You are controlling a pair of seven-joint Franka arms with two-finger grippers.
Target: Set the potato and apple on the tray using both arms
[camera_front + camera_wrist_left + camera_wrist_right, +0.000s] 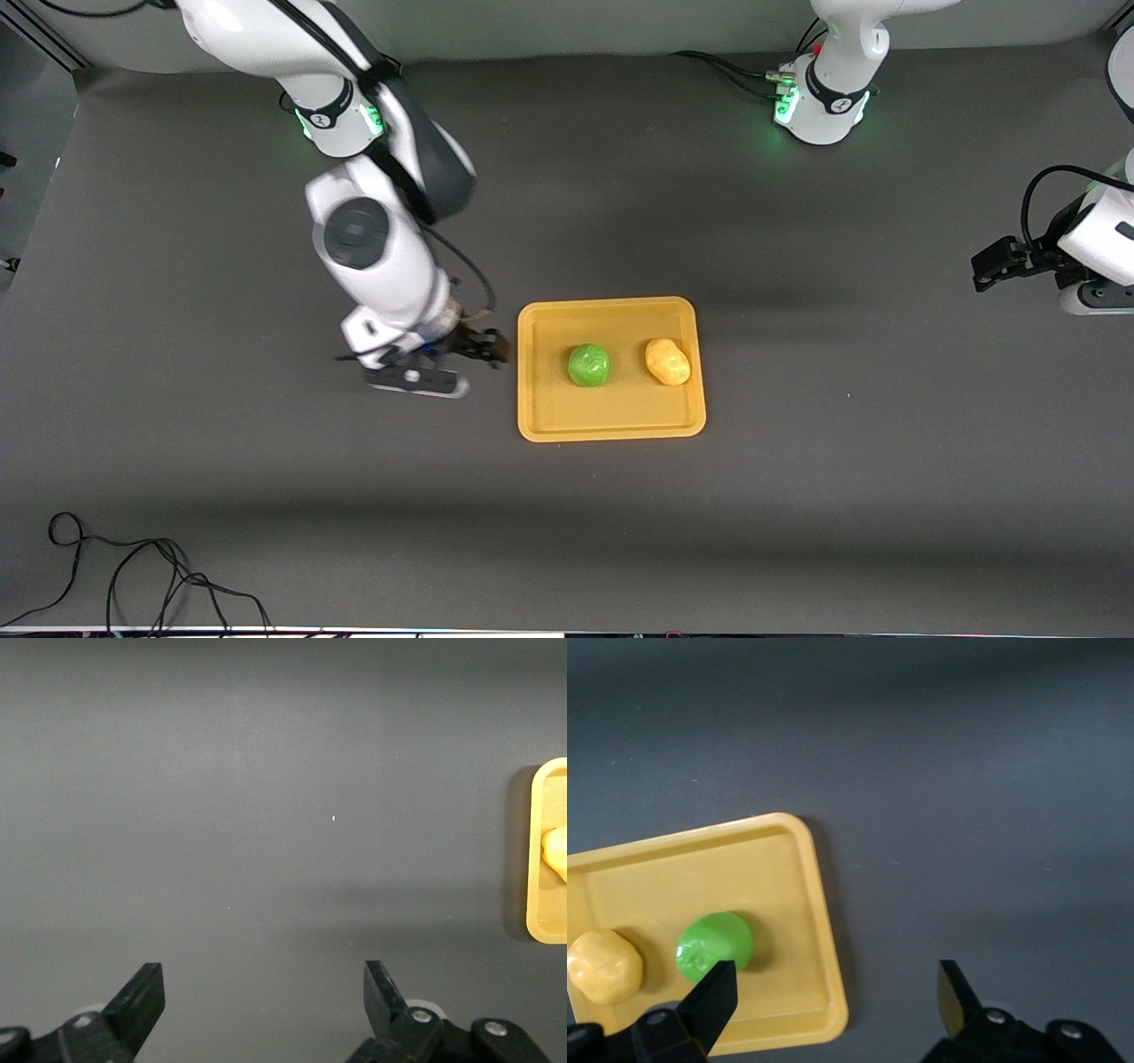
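The right arm reaches down from its base at the top of the front view, and its right tool [483,346] hangs high over the bare table [266,461], just beside the tray's rim at the right arm's end. Its wrist view shows the right tool [837,988] with both fingers [713,992] spread wide and nothing between them; one finger overlaps the tray in that picture, the other lies over bare table.

The tray [611,424] sits flat near the middle of the table, and in the right wrist view its rounded corner [802,837] is plain to see. The apple [589,365] lies inside it, on the half toward the right arm, clear of the rim. In the right wrist view the apple [715,945] rests on the tray floor, close to one finger in the picture. The potato [667,361] lies in the tray too, beside the apple toward the left arm's end, the two apart with bare tray between them. The right wrist view shows the potato [604,966] next to the apple.

The left arm waits at its own end of the table, its left tool [997,266] over bare table, well apart from the tray. In its wrist view the left tool [264,992] is wide open and empty, with a corner of the tray [536,859] at the picture's edge and a bit of the potato [556,850] showing.
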